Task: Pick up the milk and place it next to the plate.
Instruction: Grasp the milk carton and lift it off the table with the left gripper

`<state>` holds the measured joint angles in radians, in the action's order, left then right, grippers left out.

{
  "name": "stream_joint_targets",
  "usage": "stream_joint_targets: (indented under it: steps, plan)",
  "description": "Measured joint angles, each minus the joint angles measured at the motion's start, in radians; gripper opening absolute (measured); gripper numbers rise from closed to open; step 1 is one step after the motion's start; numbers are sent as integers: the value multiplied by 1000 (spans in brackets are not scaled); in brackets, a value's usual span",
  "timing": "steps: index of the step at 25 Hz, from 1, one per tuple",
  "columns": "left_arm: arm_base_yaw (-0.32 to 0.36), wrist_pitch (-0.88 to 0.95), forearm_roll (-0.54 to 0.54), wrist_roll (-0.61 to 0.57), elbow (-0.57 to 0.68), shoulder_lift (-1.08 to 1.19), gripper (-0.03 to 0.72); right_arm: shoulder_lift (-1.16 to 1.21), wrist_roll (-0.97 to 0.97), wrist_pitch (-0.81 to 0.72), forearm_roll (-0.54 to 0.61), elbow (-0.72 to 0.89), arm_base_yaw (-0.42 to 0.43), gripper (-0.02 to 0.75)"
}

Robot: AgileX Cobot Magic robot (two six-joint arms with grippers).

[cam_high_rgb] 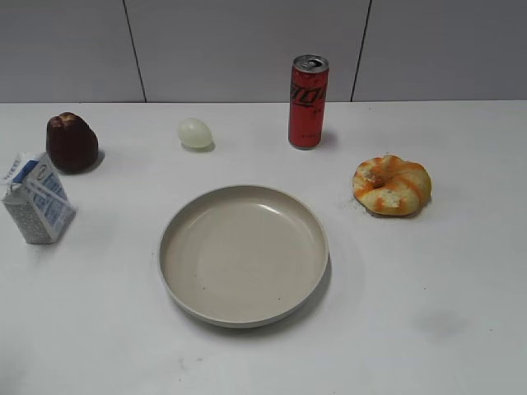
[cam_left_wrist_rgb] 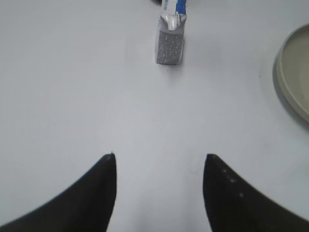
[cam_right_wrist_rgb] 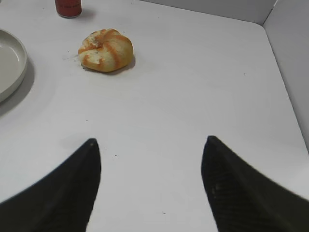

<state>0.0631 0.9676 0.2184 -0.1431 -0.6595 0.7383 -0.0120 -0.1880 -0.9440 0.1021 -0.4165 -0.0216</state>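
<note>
The milk (cam_high_rgb: 37,199), a small white gable-top carton with blue print and a grey speckled lower part, stands at the table's left edge; it also shows in the left wrist view (cam_left_wrist_rgb: 170,36), far ahead of my open, empty left gripper (cam_left_wrist_rgb: 159,157). The plate (cam_high_rgb: 244,253), large, round and beige, sits at the centre; its rim shows in the left wrist view (cam_left_wrist_rgb: 292,79) and the right wrist view (cam_right_wrist_rgb: 10,63). My right gripper (cam_right_wrist_rgb: 150,140) is open and empty over bare table. Neither gripper shows in the exterior view.
A red drink can (cam_high_rgb: 308,101) stands at the back centre. A pale egg (cam_high_rgb: 195,132) and a dark brown fruit (cam_high_rgb: 71,142) lie back left. An orange-glazed bun (cam_high_rgb: 392,185) lies right of the plate, also in the right wrist view (cam_right_wrist_rgb: 105,50). A grey wall stands behind.
</note>
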Motion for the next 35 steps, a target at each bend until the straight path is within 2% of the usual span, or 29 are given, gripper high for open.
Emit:
stream_joint_targets:
  steps: [4,9,10,13,15,16,23,29,31,35]
  plan:
    - [-4,-35,-13,0,-132,249,432,0,0,0,0,0,0,497]
    - [-91,-62,-94,0,-329,538,437,0,0,0,0,0,0,497]
    - [-107,-72,-97,0,-361,582,449,0,0,0,0,0,0,497]
    - [-153,-110,-92,6,-449,729,574,0,0,0,0,0,0,497]
    - [-171,-134,-89,15,-486,818,643,0,0,0,0,0,0,497]
    - [-175,-146,-89,16,-498,852,652,0,0,0,0,0,0,497]
    - [-177,-254,-98,21,-516,1024,655,0,0,0,0,0,0,497]
    - [-177,-276,-99,42,-517,1110,584,0,0,0,0,0,0,497]
    - [-177,-278,-99,43,-517,1123,522,0,0,0,0,0,0,497]
    - [-177,-283,-100,99,-517,1122,330,0,0,0,0,0,0,497]
